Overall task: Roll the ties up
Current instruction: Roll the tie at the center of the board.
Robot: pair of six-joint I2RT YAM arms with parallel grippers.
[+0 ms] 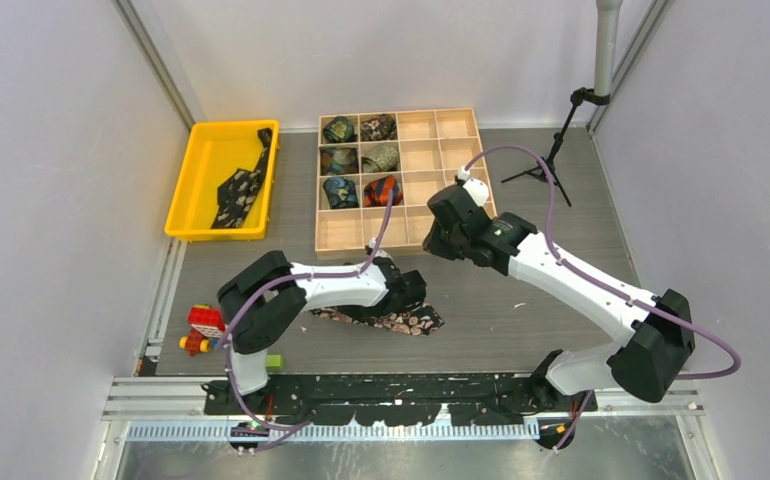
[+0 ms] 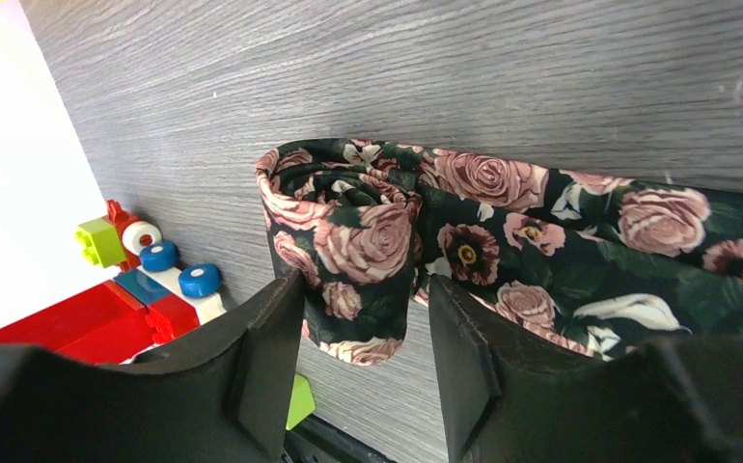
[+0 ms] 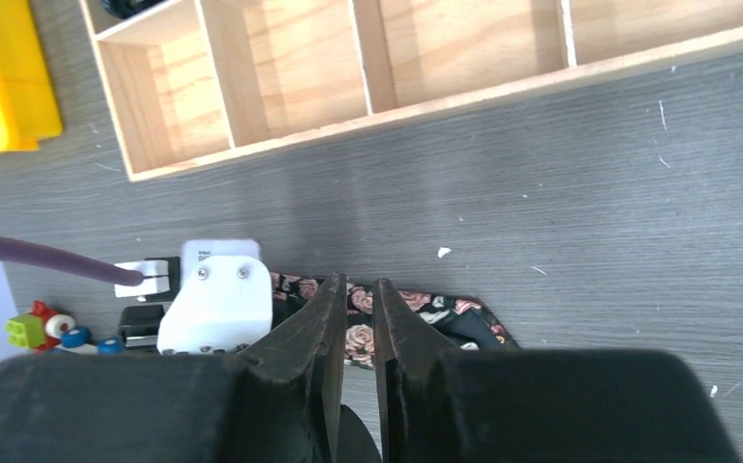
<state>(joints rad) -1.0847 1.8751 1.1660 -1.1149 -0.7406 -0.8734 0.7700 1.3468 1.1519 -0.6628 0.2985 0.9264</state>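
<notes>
- Straddling the rolled end of the floral tie (image 2: 348, 231) on the table (image 2: 445, 77), your left gripper (image 2: 363, 299) stands spread, not gripping (gap at one finger).
- Your right gripper (image 3: 356, 289), nearly closed on nothing, hovers apart from it.

Robotics laboratory, enclosed bench-top test cell: a left arm (image 1: 301, 290) and a right arm (image 1: 571, 280), trailing purple cables (image 1: 551, 215), are bolted to a black mounting rail (image 1: 441, 390) at the near edge of a grey wood-grain table (image 1: 521, 320). White wall panels (image 1: 51, 200) in metal framing (image 1: 156, 60) close in three sides, with a small tripod stand (image 1: 546, 160) in the far right corner. Staged props: yellow plastic bin (image 1: 186, 190), divided wooden box (image 1: 421, 155) holding rolled ties (image 1: 381, 158), and toy bricks (image 1: 201, 325).
</notes>
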